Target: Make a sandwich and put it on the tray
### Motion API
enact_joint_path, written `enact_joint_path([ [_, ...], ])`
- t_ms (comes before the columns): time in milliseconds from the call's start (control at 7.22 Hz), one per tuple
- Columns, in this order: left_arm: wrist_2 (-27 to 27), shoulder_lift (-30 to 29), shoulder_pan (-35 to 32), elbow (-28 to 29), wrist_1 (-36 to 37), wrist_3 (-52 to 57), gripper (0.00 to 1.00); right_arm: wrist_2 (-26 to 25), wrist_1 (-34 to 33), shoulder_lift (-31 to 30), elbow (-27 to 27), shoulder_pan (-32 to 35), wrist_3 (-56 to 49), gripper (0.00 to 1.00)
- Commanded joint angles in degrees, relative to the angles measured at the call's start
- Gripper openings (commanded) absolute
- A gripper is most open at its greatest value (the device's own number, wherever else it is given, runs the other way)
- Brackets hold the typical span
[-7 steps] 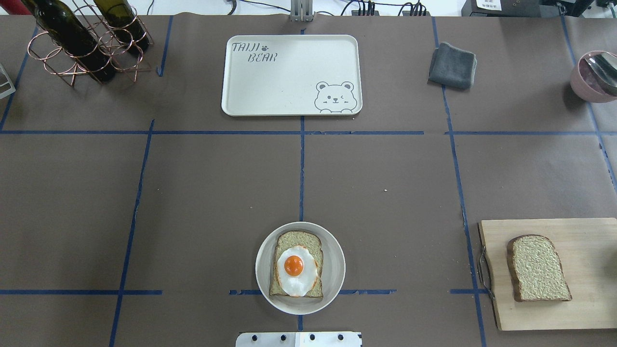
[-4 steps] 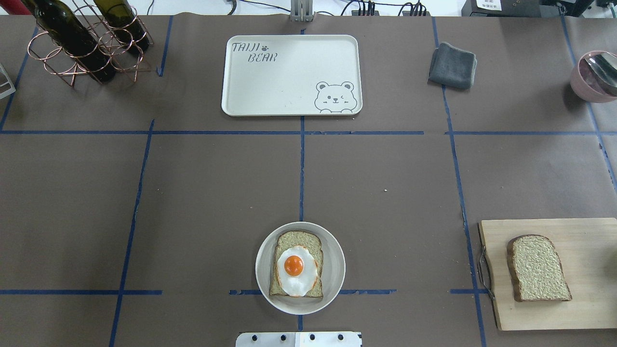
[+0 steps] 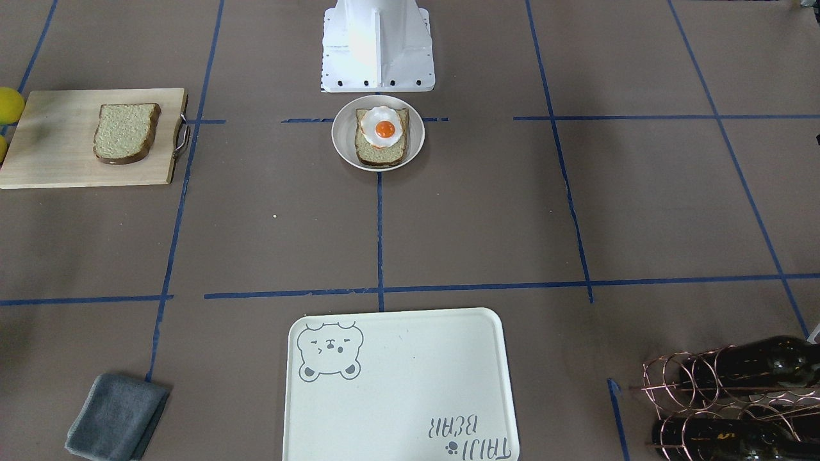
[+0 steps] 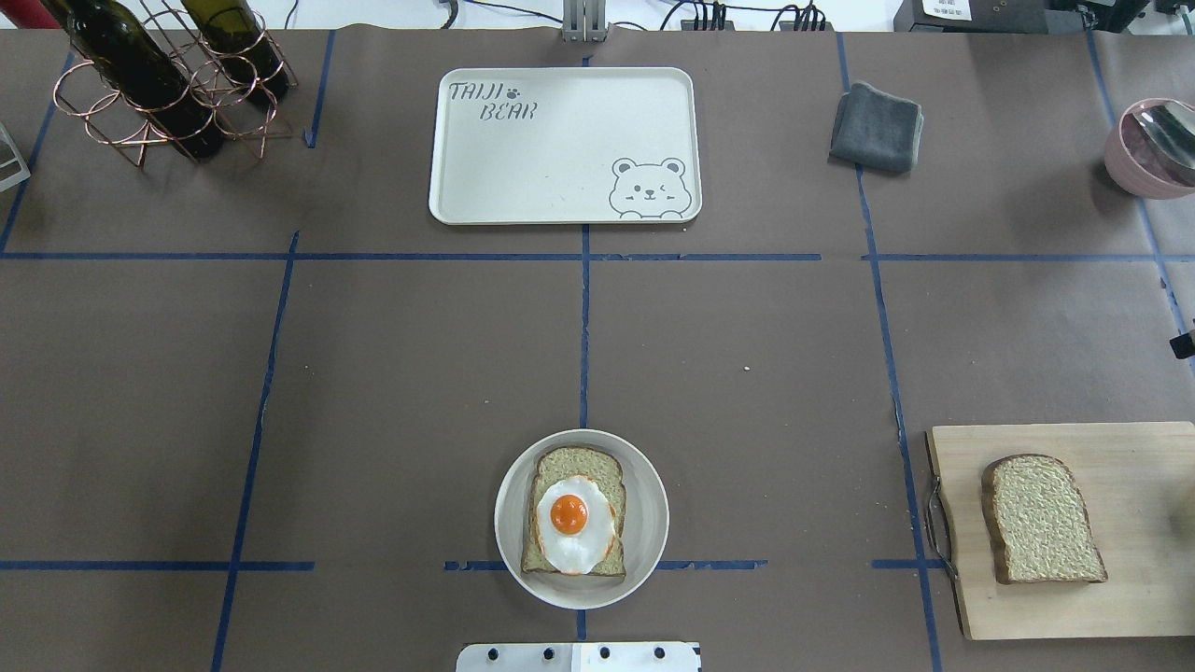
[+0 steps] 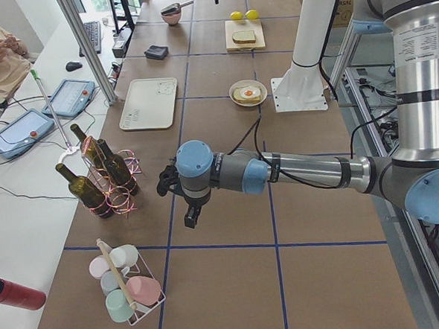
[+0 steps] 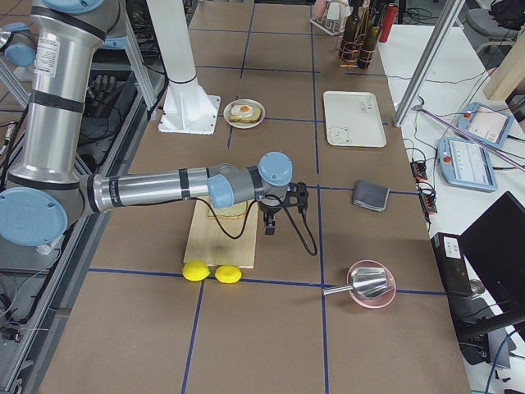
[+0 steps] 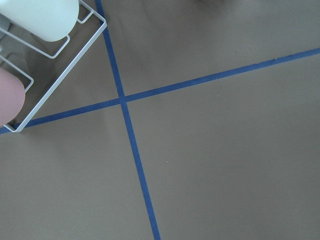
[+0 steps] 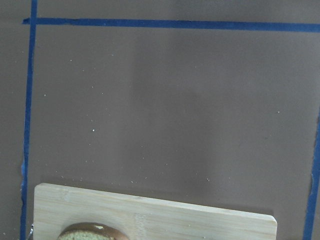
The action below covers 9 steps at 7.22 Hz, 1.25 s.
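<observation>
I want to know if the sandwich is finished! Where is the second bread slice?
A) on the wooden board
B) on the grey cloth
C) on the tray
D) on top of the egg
A: the plain slice lies on the board, far from the egg, which has nothing on top of it.

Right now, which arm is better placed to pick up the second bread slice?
Right: the right tool hangs beside the cutting board holding that slice; the left tool is far off by the bottle rack.
</observation>
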Motion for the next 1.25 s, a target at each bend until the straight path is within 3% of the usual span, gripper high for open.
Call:
enact_joint_path([
  [0,-0.15,0.00,0.22,-0.11,-0.23,-0.36,1.00,-5.56,20.31,-6.44,0.08,-10.12,20.44,1.00],
  [139,-1.02,0.00,0.22,-0.02,-0.23,-0.36,1.00,-7.32,25.09,-7.42,0.08,-14.34,28.81,1.00],
  [277,-1.12,0.00,0.22,-0.11,-0.23,-0.45,1.00,-14.30,32.79,-10.04,-0.10,-21.87,36.38,1.00],
  [416,-1.12,0.00,0.22,-0.11,-0.23,-0.45,1.00,-18.89,35.31,-10.85,-0.19,-26.90,40.54,0.99],
  [693,-1.12,0.00,0.23,-0.11,-0.23,-0.45,1.00,-23.91,37.42,-11.12,-0.36,-32.81,44.86,0.95],
  [1108,-1.12,-0.17,0.22,-0.11,-0.41,-0.45,1.00,-25.62,38.67,-12.08,-0.71,-36.17,47.62,0.83],
])
